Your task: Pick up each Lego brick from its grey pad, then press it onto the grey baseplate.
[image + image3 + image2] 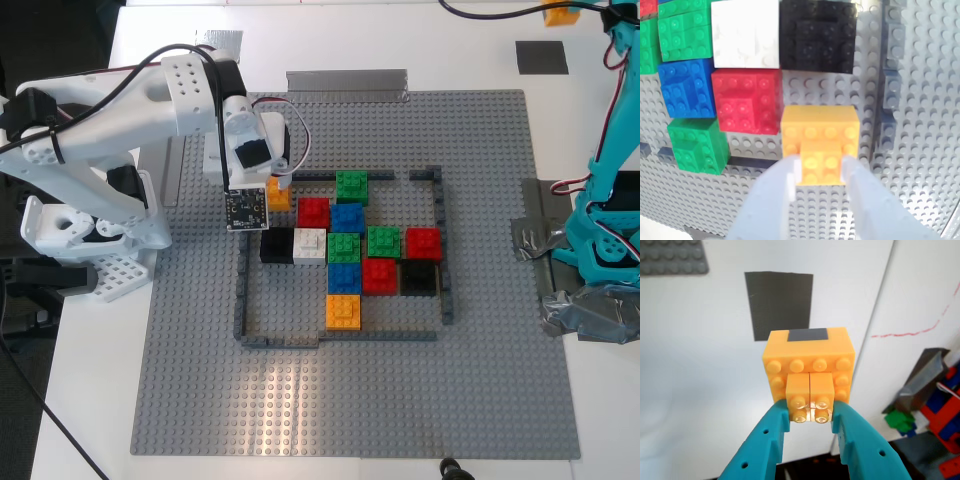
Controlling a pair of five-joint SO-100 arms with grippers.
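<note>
An orange Lego brick point(820, 132) is clamped by its top knob in the second end effector point(821, 172) over the grey baseplate point(480, 400) beside a red brick point(746, 100), so misaligned studs could jam it, while another orange brick point(809, 365) is clamped in the first end effector point(811, 416) above the bench point(700, 390).

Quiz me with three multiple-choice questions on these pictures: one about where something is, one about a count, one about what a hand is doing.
1. Where is the orange brick held by my second hand?
A) over the baseplate, beside a red brick
B) over a dark pad
C) on the floor
2. How many green bricks lie inside the frame?
A) one
B) three
C) six
3. My first hand is:
A) open and empty
B) shut on the other orange brick
C) out of sight

1 A: the second wrist view shows studs beneath it and red alongside.
2 B: the exterior view shows three.
3 B: its teal fingers clamp the brick.
</note>
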